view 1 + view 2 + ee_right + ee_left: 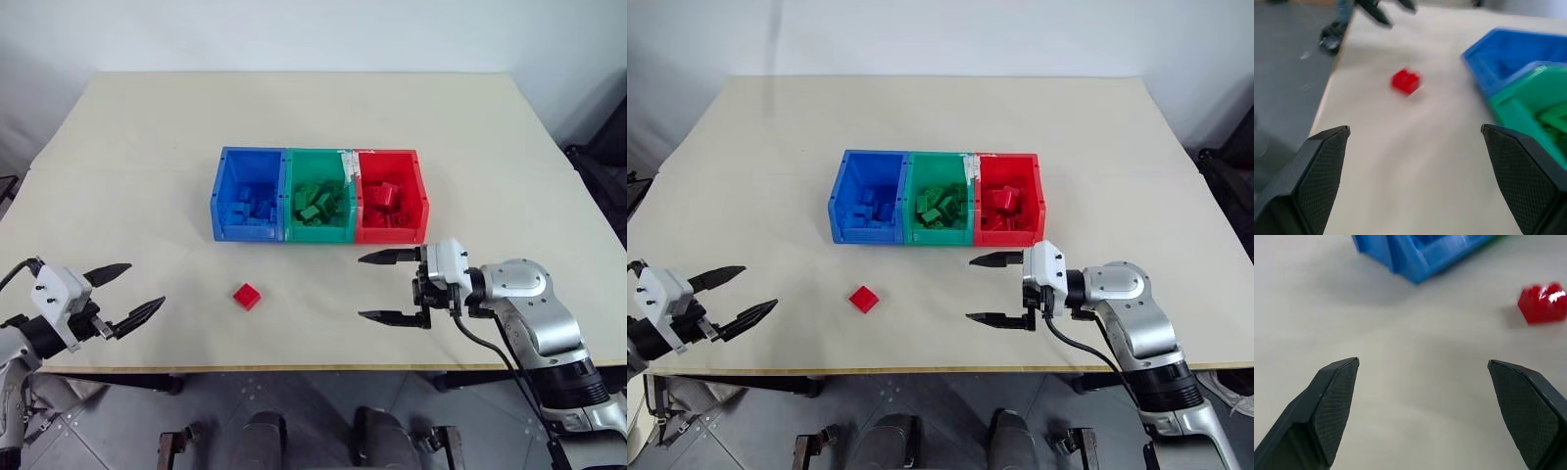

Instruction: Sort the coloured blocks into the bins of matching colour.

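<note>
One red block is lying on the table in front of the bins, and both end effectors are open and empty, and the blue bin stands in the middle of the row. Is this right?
Not quite. The green bin stands in the middle; the blue bin is at the robot's left end, as the left eye view shows. The rest holds: the red block lies on the table, and the left end effector and right end effector are open and empty.

Even, bright light falls from overhead on the pale counter [147, 147], leaving short soft shadows under the bins [320, 195]. A white glint sits on the lone red block [1543, 303]. The right wrist view is blurred beyond the fingers, the block [1405, 81] smeared.
</note>
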